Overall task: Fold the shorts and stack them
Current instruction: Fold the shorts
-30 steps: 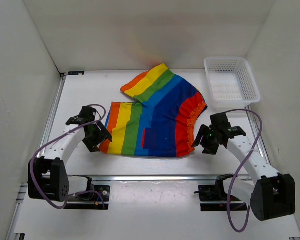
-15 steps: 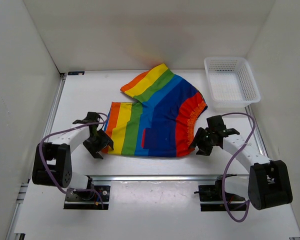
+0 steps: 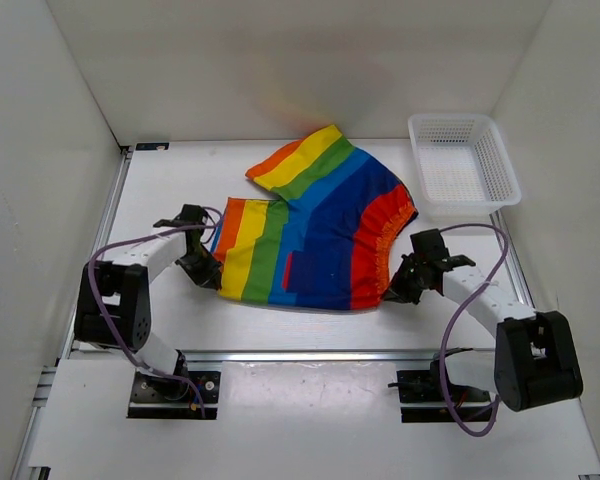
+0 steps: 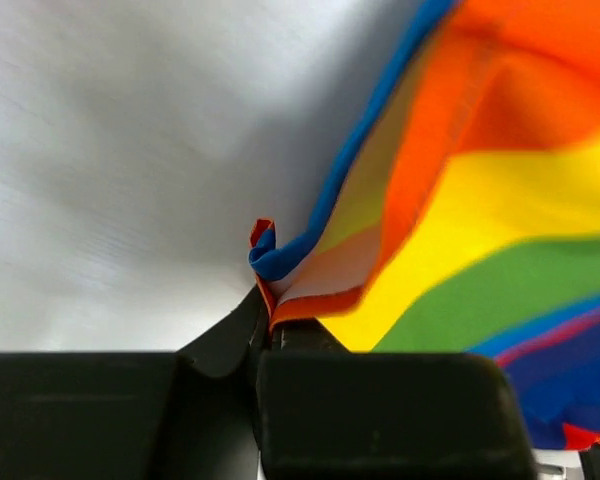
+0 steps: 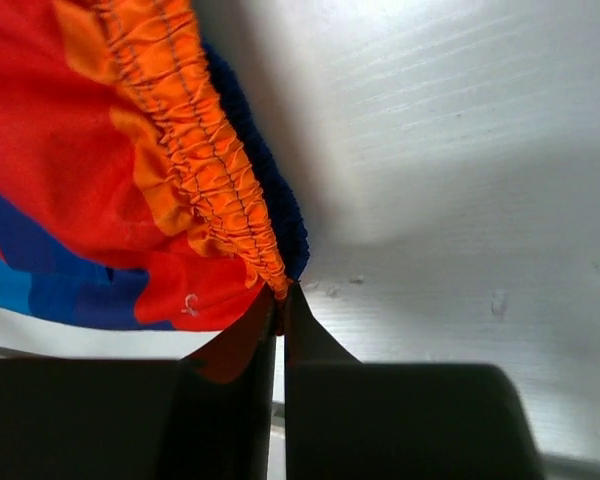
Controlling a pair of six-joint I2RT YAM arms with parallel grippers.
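Lying beside mesh basket [image 3: 467, 207]: shorts [image 3: 320, 230]

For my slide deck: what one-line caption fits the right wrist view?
Right gripper shut on the rainbow shorts at their gathered orange waistband, over the white table.

Bright overhead light, soft shadows; shorts [image 4: 460, 200] blurred in left wrist view.

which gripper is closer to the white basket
Right. The right gripper pinches the shorts waistband just in front of the basket; the left gripper pinches the near leg hem.
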